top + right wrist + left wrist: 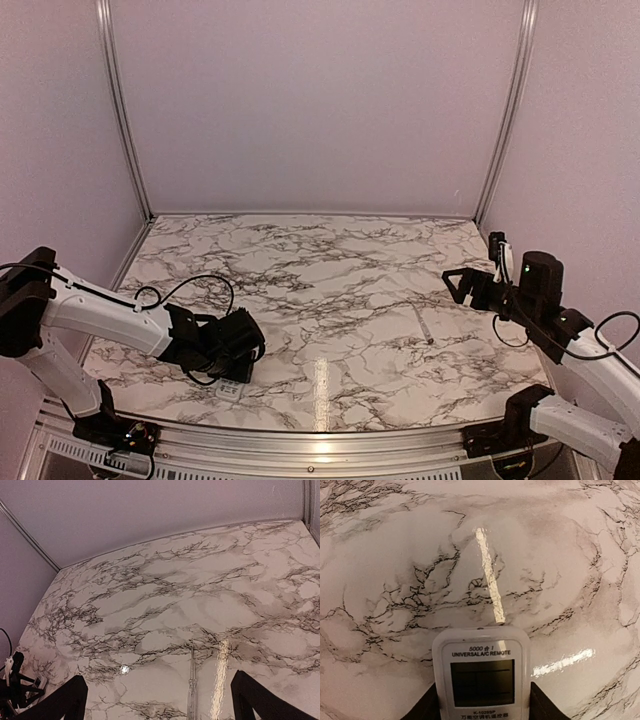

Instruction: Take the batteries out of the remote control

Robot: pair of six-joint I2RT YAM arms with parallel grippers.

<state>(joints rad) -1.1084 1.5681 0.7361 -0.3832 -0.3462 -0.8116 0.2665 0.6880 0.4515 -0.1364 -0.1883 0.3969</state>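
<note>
Left wrist view: left fingers touch both sides of the face-up remote control; right fingers spread wide

Your marble-patterned table carries the remote control, lying face up with its display readable, directly between the fingers of the left gripper. A thin pale strip, possibly clear plastic, lies just ahead of the right gripper.

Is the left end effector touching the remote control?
Yes. Left wrist view: the left end effector flanks the remote control with no clear gap, its fingers touching both sides.
</note>
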